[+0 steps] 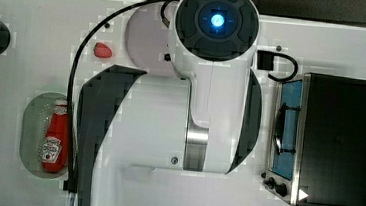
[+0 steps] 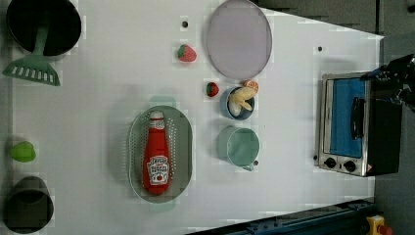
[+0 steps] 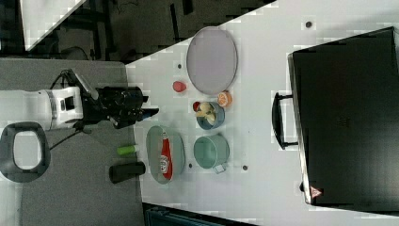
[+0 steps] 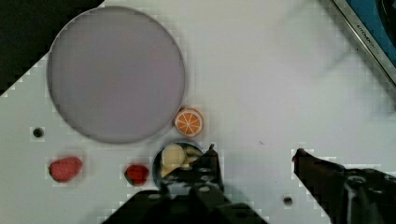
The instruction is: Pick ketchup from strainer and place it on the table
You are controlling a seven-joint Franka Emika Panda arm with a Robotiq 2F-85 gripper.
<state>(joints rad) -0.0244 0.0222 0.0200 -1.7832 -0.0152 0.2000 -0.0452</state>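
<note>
Ketchup (image 2: 156, 157) in strainer (image 2: 183, 147) (tool (image 4: 254, 154) open)

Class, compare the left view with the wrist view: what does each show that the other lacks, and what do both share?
Left view alone: the ketchup lying in the strainer, a teal cup, a green spatula.
Wrist view alone: a close look at the open gripper, empty.
Both: the gripper, the table, the grey plate, two strawberries, the orange slice, the toaster oven.

A ketchup bottle (image 2: 156, 154) lies in a pale green strainer (image 2: 184, 147) (cap toward the far edge) on a white table (image 2: 98, 107), toaster oven (image 2: 352, 128) at the left view's right edge.
</note>
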